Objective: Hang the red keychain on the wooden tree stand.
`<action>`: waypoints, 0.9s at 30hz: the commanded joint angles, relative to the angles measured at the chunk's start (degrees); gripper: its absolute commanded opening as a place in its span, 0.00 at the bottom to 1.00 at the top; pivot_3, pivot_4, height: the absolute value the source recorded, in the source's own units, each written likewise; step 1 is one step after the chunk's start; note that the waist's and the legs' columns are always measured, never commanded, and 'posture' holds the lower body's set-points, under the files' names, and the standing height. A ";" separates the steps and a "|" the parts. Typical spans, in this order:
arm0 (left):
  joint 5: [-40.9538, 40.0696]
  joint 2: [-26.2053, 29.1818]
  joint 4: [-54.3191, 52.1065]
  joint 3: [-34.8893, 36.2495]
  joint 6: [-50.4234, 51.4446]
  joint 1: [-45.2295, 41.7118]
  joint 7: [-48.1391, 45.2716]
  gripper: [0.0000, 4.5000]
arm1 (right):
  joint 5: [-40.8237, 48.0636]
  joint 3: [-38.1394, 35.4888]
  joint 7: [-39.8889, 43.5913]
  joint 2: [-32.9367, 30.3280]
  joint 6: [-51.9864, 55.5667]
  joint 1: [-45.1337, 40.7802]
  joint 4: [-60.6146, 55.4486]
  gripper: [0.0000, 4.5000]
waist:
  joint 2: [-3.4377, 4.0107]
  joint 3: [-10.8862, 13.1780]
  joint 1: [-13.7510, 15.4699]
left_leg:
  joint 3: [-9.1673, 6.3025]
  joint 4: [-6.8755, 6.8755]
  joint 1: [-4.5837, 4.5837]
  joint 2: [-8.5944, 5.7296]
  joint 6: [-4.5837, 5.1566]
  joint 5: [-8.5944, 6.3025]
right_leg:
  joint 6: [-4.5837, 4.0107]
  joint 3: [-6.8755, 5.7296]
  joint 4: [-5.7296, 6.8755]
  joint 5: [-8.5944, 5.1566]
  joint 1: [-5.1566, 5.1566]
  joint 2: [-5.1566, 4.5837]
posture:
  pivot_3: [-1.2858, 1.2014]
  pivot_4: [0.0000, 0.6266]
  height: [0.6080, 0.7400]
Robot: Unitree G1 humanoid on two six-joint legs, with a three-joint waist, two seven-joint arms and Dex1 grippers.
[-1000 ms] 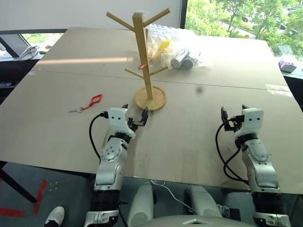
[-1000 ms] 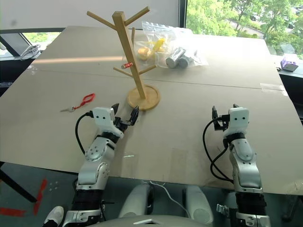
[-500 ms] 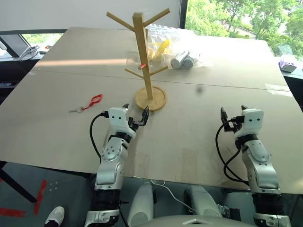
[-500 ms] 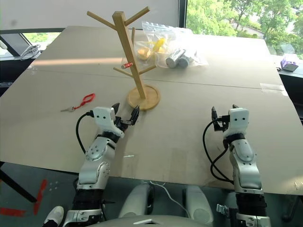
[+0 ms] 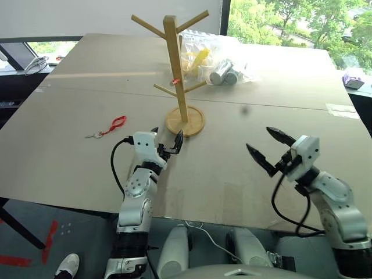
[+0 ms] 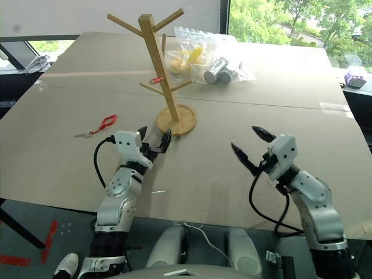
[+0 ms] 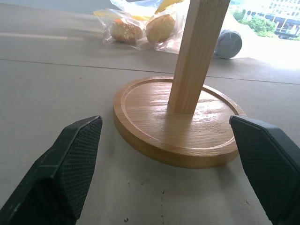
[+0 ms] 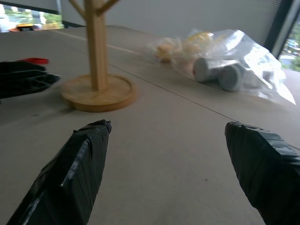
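The red keychain [image 5: 114, 124] lies flat on the table, left of the wooden tree stand [image 5: 177, 70] and apart from both grippers. A tiny red tag hangs on one of the stand's lower pegs. My left gripper [image 5: 165, 139] hovers just in front of the stand's round base [image 7: 178, 124], open and empty, with the keychain off to its left. My right gripper [image 5: 265, 148] is raised over the table's right half, turned toward the stand, open and empty. The stand [image 8: 97, 56] also appears in the right wrist view.
Clear plastic bags [image 5: 218, 58] holding yellow items and grey cylinders lie behind the stand. A seam runs across the tabletop [image 5: 290, 104]. A black object [image 5: 353, 83] sits at the far right edge, and the table's front edge is close under my arms.
My right gripper has risen, swung left toward the stand and drawn back, with its fingers still open. The left gripper, keychain and stand have not moved.
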 commanded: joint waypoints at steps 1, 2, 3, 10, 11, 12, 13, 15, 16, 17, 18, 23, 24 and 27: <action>-0.74 0.53 -0.81 1.57 0.08 -0.20 0.31 1.00 | 4.92 1.02 8.74 -3.64 -1.17 1.65 -4.63 0.92 | -0.01 -0.01 -0.05 | -0.01 0.00 0.02 0.00 0.00 0.00 | 0.00 -0.01 0.00 0.00 0.02 0.00 | 0.52 0.24 1.00; -0.54 0.62 -1.05 1.92 0.34 -0.03 0.88 1.00 | 5.41 1.01 10.24 -4.21 -1.78 1.59 -4.22 0.92 | -0.01 -0.01 -0.04 | 0.01 0.00 0.03 0.00 0.00 0.00 | 0.00 0.00 0.00 0.00 0.03 0.00 | 0.52 0.24 1.00; -0.45 0.64 -1.31 2.34 0.67 0.16 1.54 1.00 | 5.96 0.93 11.22 -4.20 -2.46 1.38 -3.48 0.92 | -0.03 0.00 -0.06 | 0.02 0.01 0.05 0.00 0.00 0.00 | 0.00 0.00 0.00 0.00 0.05 0.00 | 0.52 0.24 1.00; 2.67 0.18 -9.45 6.56 9.02 2.60 12.36 1.00 | 3.73 1.44 15.85 -3.83 -6.65 -0.85 5.13 0.92 | -0.06 0.01 -0.01 | 0.01 0.04 0.14 0.00 0.00 0.00 | 0.01 0.03 0.00 0.00 0.14 0.00 | 0.52 0.24 1.00; 1.05 1.85 -11.99 6.35 10.20 3.55 9.54 1.00 | 3.45 1.61 15.74 -3.45 -6.96 -1.37 5.90 0.92 | -0.06 0.01 0.04 | 0.01 0.04 0.14 0.00 0.00 0.00 | 0.00 0.02 0.01 0.00 0.14 0.00 | 0.52 0.24 1.00; -1.31 4.23 -14.39 6.29 10.94 4.78 5.26 1.00 | 3.29 1.89 15.59 -3.08 -7.11 -1.79 6.35 0.92 | -0.07 0.01 0.01 | 0.01 0.03 0.14 0.00 0.00 0.00 | 0.00 0.02 0.01 0.00 0.14 0.00 | 0.52 0.24 1.00; -3.96 6.73 -16.15 7.26 11.55 5.97 1.35 1.00 | 3.18 2.27 15.50 -2.66 -7.15 -2.16 6.81 0.92 | -0.07 0.01 -0.03 | 0.01 0.03 0.14 0.01 0.00 0.00 | 0.00 0.01 0.00 0.00 0.14 0.00 | 0.52 0.24 1.00; -6.78 11.49 -16.89 9.82 12.40 7.51 -3.55 1.00 | 2.78 3.04 15.76 -2.09 -7.54 -2.52 7.63 0.92 | -0.05 0.01 -0.12 | 0.03 0.00 0.15 0.02 -0.01 0.00 | 0.00 0.02 0.01 0.00 0.11 0.00 | 0.52 0.24 1.00; -7.55 13.97 -16.18 11.61 12.56 7.86 -5.22 1.00 | 2.43 3.45 15.99 -1.84 -7.93 -2.64 8.06 0.92 | -0.05 0.01 -0.10 | 0.04 -0.02 0.19 0.02 -0.01 0.00 | -0.01 0.02 0.02 0.00 0.13 0.00 | 0.52 0.24 1.00; -9.15 17.06 -15.17 13.73 13.07 7.94 -7.94 1.00 | 2.11 3.75 16.23 -1.66 -8.48 -2.92 8.71 0.92 | -0.06 0.01 -0.12 | 0.05 -0.03 0.24 0.03 -0.01 0.00 | -0.01 0.03 0.02 -0.01 0.15 0.00 | 0.52 0.24 1.00; -10.44 19.65 -14.07 15.41 13.53 7.87 -10.20 1.00 | 1.94 3.93 16.31 -1.51 -8.74 -3.28 9.21 0.92 | -0.07 0.02 -0.13 | 0.07 -0.04 0.29 0.03 -0.01 0.00 | -0.01 0.05 0.03 -0.01 0.17 0.00 | 0.52 0.24 1.00; -12.21 26.97 -6.42 19.03 14.42 5.64 -15.87 1.00 | 1.06 4.34 15.96 -0.38 -9.68 -4.61 10.77 0.92 | -0.06 0.02 0.09 | 0.11 -0.04 0.30 0.04 -0.01 0.00 | -0.01 0.06 0.02 -0.02 0.17 -0.01 | 0.52 0.24 1.00; -12.39 27.74 -5.37 19.20 14.67 5.23 -16.73 1.00 | 0.90 4.37 15.83 -0.21 -9.83 -4.71 10.91 0.92 | -0.06 0.02 0.12 | 0.10 -0.04 0.30 0.03 -0.01 0.00 | 0.00 0.05 0.00 -0.02 0.18 -0.01 | 0.52 0.24 1.00; -11.77 30.28 -1.04 19.04 13.86 3.53 -19.62 1.00 | 0.36 4.26 15.08 0.41 -10.17 -4.62 10.94 0.92 | -0.07 0.03 0.10 | 0.09 -0.05 0.29 0.04 -0.01 0.00 | -0.01 0.05 0.00 -0.02 0.17 -0.01 | 0.52 0.24 1.00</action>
